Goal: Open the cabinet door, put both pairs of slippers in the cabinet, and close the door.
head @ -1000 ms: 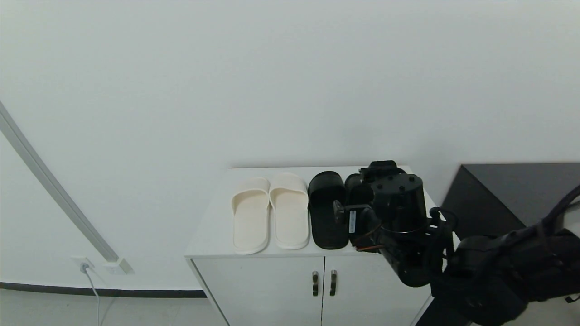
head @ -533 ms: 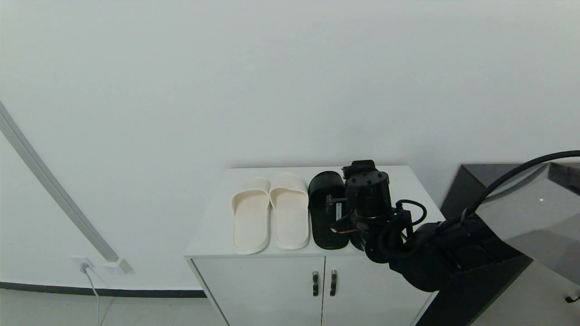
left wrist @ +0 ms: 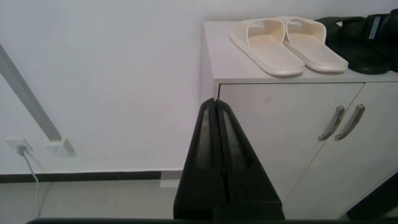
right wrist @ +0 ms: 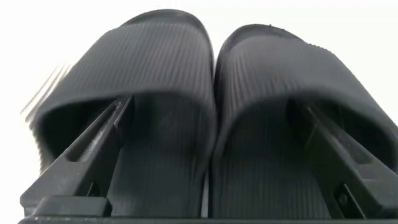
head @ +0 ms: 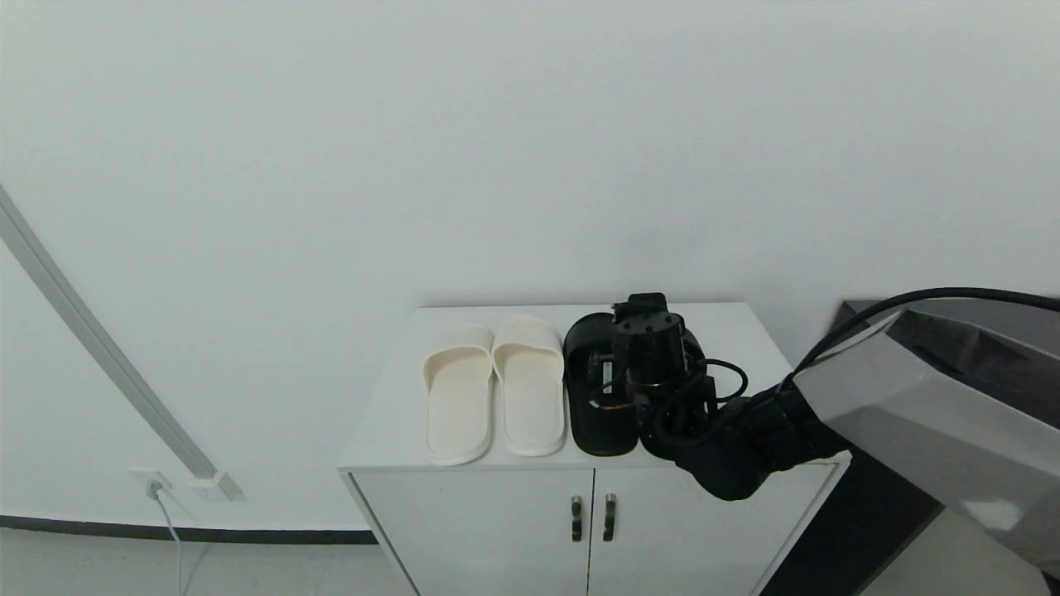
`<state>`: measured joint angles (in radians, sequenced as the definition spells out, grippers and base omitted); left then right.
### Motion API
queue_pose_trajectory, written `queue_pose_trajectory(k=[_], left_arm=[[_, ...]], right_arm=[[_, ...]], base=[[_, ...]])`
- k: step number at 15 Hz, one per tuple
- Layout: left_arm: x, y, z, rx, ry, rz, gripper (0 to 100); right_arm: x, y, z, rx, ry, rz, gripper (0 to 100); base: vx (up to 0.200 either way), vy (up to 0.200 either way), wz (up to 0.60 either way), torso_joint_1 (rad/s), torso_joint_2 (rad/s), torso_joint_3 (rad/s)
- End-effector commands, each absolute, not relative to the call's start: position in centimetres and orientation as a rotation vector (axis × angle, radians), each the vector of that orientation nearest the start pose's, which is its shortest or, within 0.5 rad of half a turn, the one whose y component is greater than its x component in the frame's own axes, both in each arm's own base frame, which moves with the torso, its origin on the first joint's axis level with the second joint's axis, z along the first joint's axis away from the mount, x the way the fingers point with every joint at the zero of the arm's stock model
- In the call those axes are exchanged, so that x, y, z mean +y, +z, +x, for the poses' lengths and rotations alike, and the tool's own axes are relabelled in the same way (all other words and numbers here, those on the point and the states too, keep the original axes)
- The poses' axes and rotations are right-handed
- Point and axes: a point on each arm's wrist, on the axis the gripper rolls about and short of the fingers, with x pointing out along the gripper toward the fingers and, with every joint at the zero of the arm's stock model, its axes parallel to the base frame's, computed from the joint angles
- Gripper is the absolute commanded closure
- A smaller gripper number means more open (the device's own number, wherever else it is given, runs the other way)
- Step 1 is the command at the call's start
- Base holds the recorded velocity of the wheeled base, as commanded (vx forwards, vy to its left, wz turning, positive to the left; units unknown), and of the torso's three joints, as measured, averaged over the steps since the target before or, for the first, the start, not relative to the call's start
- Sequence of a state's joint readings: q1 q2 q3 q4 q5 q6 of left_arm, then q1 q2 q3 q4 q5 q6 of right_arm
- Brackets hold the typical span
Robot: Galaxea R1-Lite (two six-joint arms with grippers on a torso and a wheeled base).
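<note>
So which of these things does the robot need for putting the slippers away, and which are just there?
For the job:
black slippers
white slippers
cabinet, doors shut
handles
right gripper, jaws spread, one reaching into each black slipper

Just lying about:
socket on the wall
cable plugged into it
dark table beside the cabinet

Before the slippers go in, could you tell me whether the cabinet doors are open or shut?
Shut: both doors lie flush with the front, their handles side by side.

Ribbed matt black slippers (right wrist: 155, 74), smooth cream slippers (head: 530, 397), brushed-metal cabinet handles (head: 609, 516)
</note>
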<state>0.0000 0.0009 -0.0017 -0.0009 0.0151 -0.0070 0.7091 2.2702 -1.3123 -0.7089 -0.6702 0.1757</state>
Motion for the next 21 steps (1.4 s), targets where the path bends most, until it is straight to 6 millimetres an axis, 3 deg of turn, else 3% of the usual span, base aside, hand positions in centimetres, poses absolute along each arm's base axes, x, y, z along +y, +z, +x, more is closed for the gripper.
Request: queue_pose_trajectory(k=[1, 6, 7, 16, 19, 21], left_arm=[[0.0, 7.6, -2.3, -0.002, 0.015, -0.008, 100], [0.0, 7.6, -2.3, -0.002, 0.015, -0.008, 100], [0.0, 7.6, -2.3, 0.000, 0.015, -0.008, 100], [0.0, 7.6, -2.3, -0.002, 0.015, -0.008, 100], [0.0, 7.6, -2.3, -0.002, 0.015, -0.008, 100], [0.0, 7.6, -2.3, -0.002, 0.017, -0.009, 100]], right_arm=[[28.3, 9.8, 36.1, 0.195, 0.007, 0.017, 0], [28.2, 9.6, 37.4, 0.180, -0.008, 0.033, 0], [28.2, 9.5, 37.4, 0.181, -0.008, 0.032, 100], [27.7, 10.1, 37.3, 0.170, -0.039, 0.034, 100], [26.6, 12.3, 35.8, 0.159, -0.031, 0.013, 100], [25.8, 13.9, 33.7, 0.155, 0.022, -0.015, 100]], base=[[0.000, 0.000, 0.00, 0.000, 0.00, 0.000], [0.000, 0.000, 0.00, 0.000, 0.00, 0.000], [0.000, 0.000, 0.00, 0.000, 0.00, 0.000], [0.000, 0.000, 0.00, 0.000, 0.00, 0.000], [0.000, 0.000, 0.00, 0.000, 0.00, 0.000], [0.000, 0.000, 0.00, 0.000, 0.00, 0.000]])
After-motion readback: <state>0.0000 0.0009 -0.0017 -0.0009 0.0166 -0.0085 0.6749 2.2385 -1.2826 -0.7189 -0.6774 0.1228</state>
